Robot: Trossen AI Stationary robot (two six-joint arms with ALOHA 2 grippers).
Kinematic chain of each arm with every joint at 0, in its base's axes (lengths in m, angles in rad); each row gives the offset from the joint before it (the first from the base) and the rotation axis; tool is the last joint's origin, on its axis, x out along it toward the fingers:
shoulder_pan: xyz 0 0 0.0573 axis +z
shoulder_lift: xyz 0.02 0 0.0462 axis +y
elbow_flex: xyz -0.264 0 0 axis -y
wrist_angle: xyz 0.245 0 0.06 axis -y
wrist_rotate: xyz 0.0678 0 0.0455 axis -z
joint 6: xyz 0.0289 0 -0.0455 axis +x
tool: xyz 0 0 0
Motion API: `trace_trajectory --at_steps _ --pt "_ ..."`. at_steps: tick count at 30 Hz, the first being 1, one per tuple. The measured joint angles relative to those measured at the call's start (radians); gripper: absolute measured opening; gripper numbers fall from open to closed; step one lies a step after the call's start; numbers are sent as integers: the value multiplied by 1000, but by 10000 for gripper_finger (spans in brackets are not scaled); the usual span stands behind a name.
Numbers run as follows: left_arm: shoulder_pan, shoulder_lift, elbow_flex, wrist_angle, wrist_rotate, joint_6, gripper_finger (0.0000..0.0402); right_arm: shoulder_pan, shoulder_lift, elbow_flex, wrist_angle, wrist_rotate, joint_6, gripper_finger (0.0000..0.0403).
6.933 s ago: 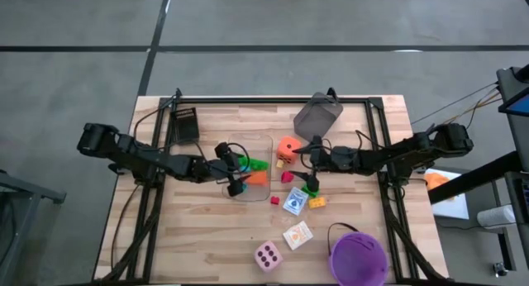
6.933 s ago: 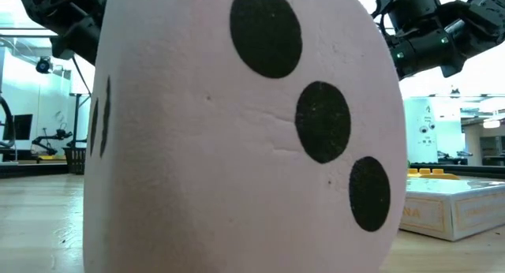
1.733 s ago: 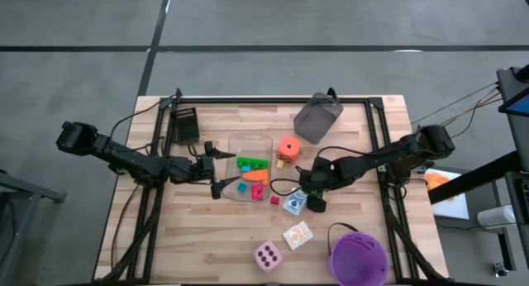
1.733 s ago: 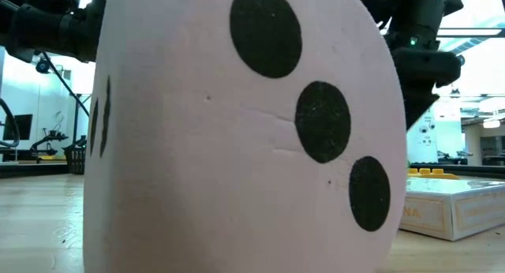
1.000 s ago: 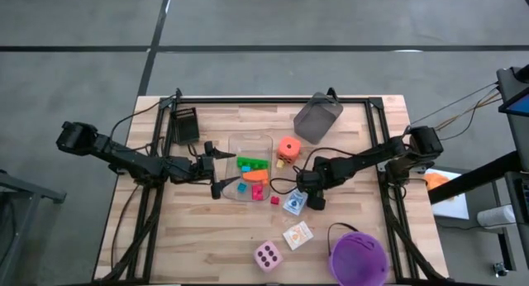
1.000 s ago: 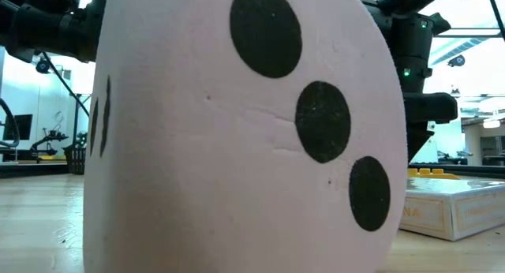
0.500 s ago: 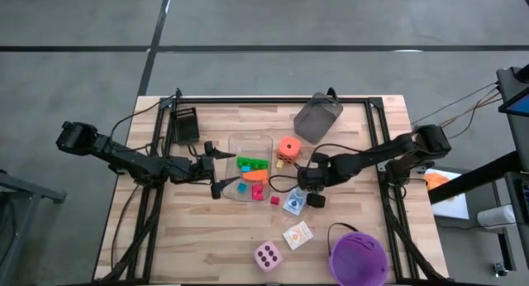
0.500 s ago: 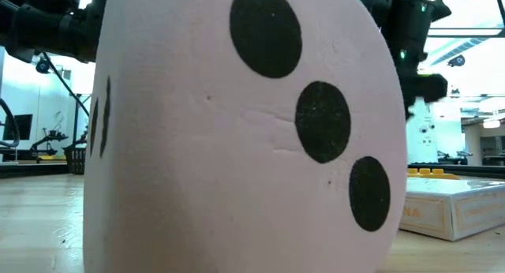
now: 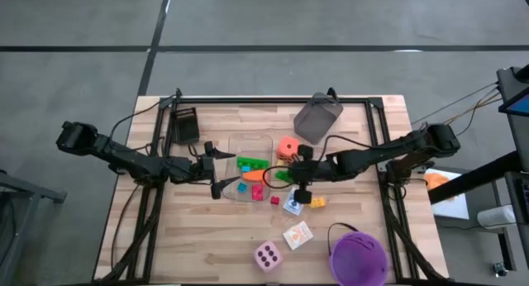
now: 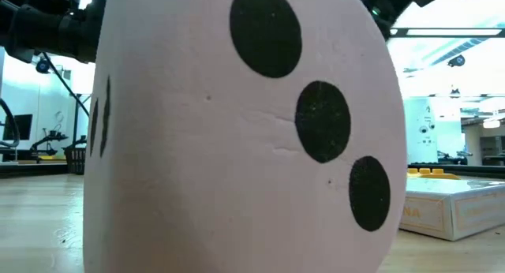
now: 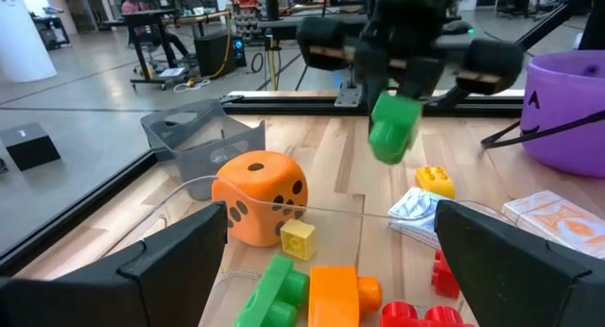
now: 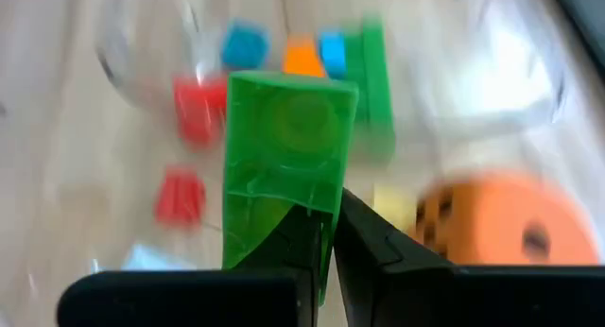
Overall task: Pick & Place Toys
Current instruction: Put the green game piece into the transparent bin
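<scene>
My right gripper (image 9: 293,177) hangs over the table between the orange die (image 9: 288,147) and the clear tray (image 9: 250,145), shut on a green brick (image 11: 392,129). The tray holds green (image 9: 252,164), orange (image 9: 255,176), teal and red toys. A yellow brick (image 9: 317,202), a red brick (image 9: 275,200), two picture cards (image 9: 292,204) (image 9: 297,234) and a pink die (image 9: 267,255) lie on the wood. At the tray's left edge my left gripper (image 11: 333,218) stands open with nothing between its fingers. My right gripper pinches the green brick by one end (image 12: 288,209) between its two fingers (image 12: 364,237). The fingers slant down toward the table's left. The rest of the brick sticks out past the fingertips, tilted, lifted clear of the table.
A grey bin (image 9: 318,116) stands at the back, right of the tray. The purple bucket (image 9: 358,257) sits at the front right. A black basket stands at the back left. In the low view the pink die (image 10: 245,131) blocks nearly everything.
My right gripper has risen from the table beside the card and yellow brick and moved toward the tray, tipping up from a steep downward point. The green brick has come up with it, lifted clear of the wood.
</scene>
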Motion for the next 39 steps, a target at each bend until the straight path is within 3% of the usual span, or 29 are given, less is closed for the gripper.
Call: trace_trajectory --at_steps 5,9,21,31,34,39 --pt "0 0 0 0 0 -3 376 -1 48 0 315 -33 -119 18" --pt "0 0 0 0 0 -2 376 -15 93 2 453 -53 -165 18" --pt "0 0 0 0 0 -2 376 -81 256 10 531 -100 -142 18" --pt "0 0 0 0 0 1 376 -86 279 17 534 -102 -122 19" --pt "0 0 0 0 0 1 376 -86 266 17 528 -102 -109 43" --pt "0 0 0 0 0 1 376 -86 258 17 527 -102 -100 131"
